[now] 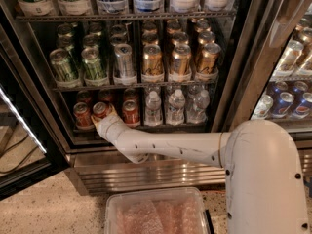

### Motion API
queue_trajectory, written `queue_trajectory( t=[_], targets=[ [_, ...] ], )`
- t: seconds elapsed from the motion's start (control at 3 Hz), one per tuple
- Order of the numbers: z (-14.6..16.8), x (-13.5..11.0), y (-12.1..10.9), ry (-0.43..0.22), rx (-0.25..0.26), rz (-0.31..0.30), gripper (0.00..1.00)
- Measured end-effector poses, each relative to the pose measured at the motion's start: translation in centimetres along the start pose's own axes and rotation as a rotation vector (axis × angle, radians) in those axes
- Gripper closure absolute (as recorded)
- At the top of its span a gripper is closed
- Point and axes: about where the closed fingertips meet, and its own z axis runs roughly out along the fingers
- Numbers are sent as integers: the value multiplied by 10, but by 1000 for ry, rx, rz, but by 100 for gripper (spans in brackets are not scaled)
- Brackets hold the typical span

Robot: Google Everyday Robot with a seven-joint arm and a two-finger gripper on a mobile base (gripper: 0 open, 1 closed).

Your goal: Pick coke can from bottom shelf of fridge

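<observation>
The fridge [146,172] stands open, with three red coke cans at the left of its bottom shelf [165,127]. My white arm reaches in from the right. My gripper [104,116] is at the middle coke can [100,109], right against its lower front. That can leans slightly. Another coke can [81,115] stands to its left and one [130,112] to its right. More red cans stand behind them in the dark.
Clear water bottles [175,106] fill the right of the bottom shelf. Green cans [63,65], a silver can [124,60] and gold cans [152,60] sit on the rack above. The glass door [19,145] hangs open at left. A plastic bin [156,213] lies on the floor below.
</observation>
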Motion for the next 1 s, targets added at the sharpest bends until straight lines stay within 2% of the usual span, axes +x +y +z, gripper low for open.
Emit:
queue_trajectory(
  t=[0.33,1.0],
  targets=[
    [2,-10,1,-27,-31,36,100],
    [8,-86,-46,-169,-115,97,100]
  ],
)
